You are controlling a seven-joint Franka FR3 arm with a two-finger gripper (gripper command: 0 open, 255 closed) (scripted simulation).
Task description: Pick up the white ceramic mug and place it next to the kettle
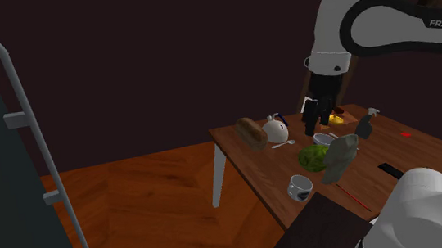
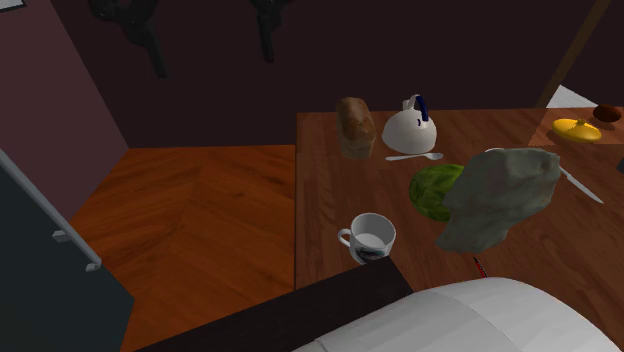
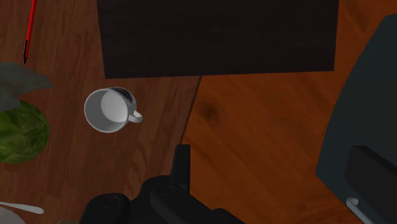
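Well apart from the mug (image 1: 300, 188), over the far part of the counter (image 1: 260, 169): the black claw (image 1: 316, 121), pointing down, just to the shoulder view's right of the kettle (image 1: 276, 128). Cannot tell whether spread or pressed together.

As for the mug: white, upright, mouth up, dark blue mark on its side. Stands on the counter close to the edge nearest the stand (image 1: 319, 225), touching nothing. Handle toward the second exterior view's left.

Roughly between mug and kettle, a green cabbage (image 1: 313, 158), with a crumpled grey lump (image 1: 340, 156) right against it.

As for the kettle: white and round, dark blue handle on top, near the counter's far corner. Just beside it a brown loaf (image 1: 251, 133); just in front a pale spoon (image 1: 283, 144), lying flat.

From the wrist: mug seen from above, bare inside, on the counter boards near their edge. Cabbage to one side of it, wooden floor (image 3: 254, 127) past the edge on the other, dark stand beyond. Near the stand's corner, a thin red stick (image 3: 28, 28) lying on the counter.
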